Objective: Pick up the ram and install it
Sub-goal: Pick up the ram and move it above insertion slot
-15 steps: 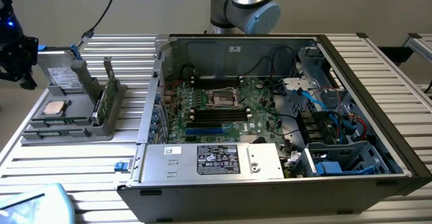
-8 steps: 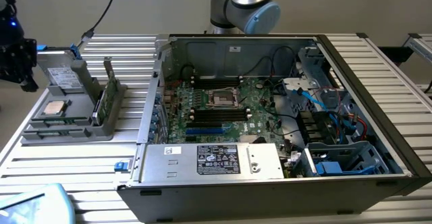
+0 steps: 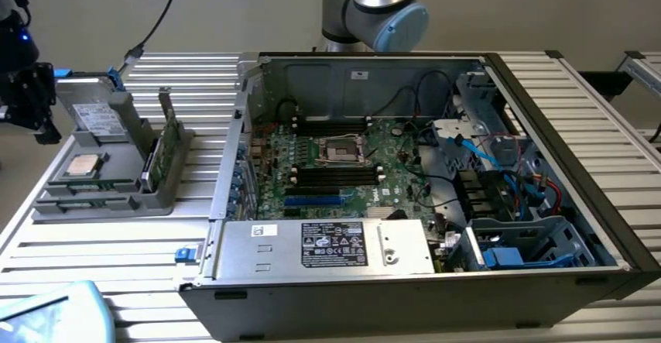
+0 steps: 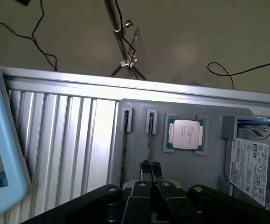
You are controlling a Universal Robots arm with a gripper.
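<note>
Green ram stands on its long edge in the grey holder, which sits to the exterior view's left of the open computer case. The ram's long axis runs from left to right, toward the case wall. Your gripper hangs over the holder's slots with its fingers closed together.

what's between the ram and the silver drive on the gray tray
The square processor chip, in its own pocket between ram and drive, seen in the wrist view.
</note>
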